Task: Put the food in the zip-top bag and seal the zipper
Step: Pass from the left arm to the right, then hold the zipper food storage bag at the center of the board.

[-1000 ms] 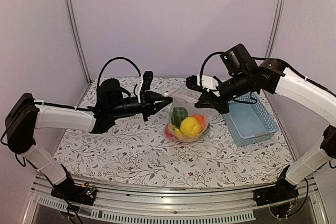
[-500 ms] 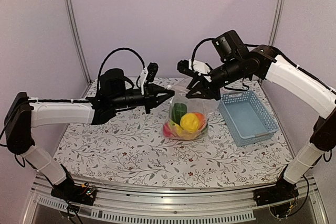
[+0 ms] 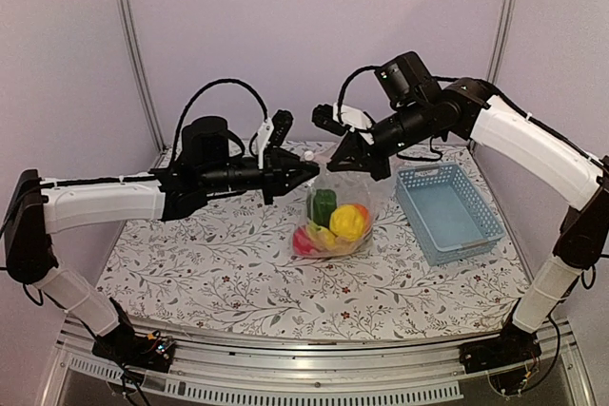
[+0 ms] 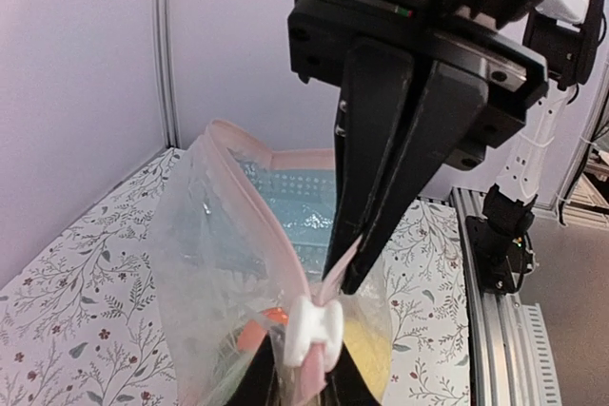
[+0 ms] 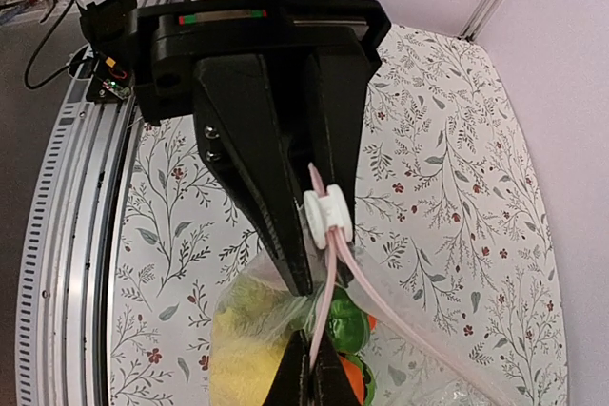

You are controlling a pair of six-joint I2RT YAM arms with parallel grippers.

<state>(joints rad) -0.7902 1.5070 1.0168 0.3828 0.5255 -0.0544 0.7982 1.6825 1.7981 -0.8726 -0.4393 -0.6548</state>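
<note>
Loading looks complete: the food (image 3: 333, 222), in green, yellow, orange and pink pieces, lies in the bottom of the zip-top bag (image 3: 374, 195). I see none of it loose on the table (image 3: 190, 263). The bag sits at mid-table, held up by its top edge between the two arms. I cannot tell whether its bottom rests on the table.

Sealing is not finished, in my judgement. In the left wrist view the pink zipper (image 4: 249, 195) spreads into an open loop beside the white slider (image 4: 314, 330), so the mouth gapes there.

- Right jaws: fully closed, pinching the zipper strip just right of the slider.
- Left jaws: tips at the slider with only a narrow gap. I cannot tell whether they clamp it.

Remaining step, as I judge it: run the slider along the open stretch while the right jaws anchor the strip
</note>
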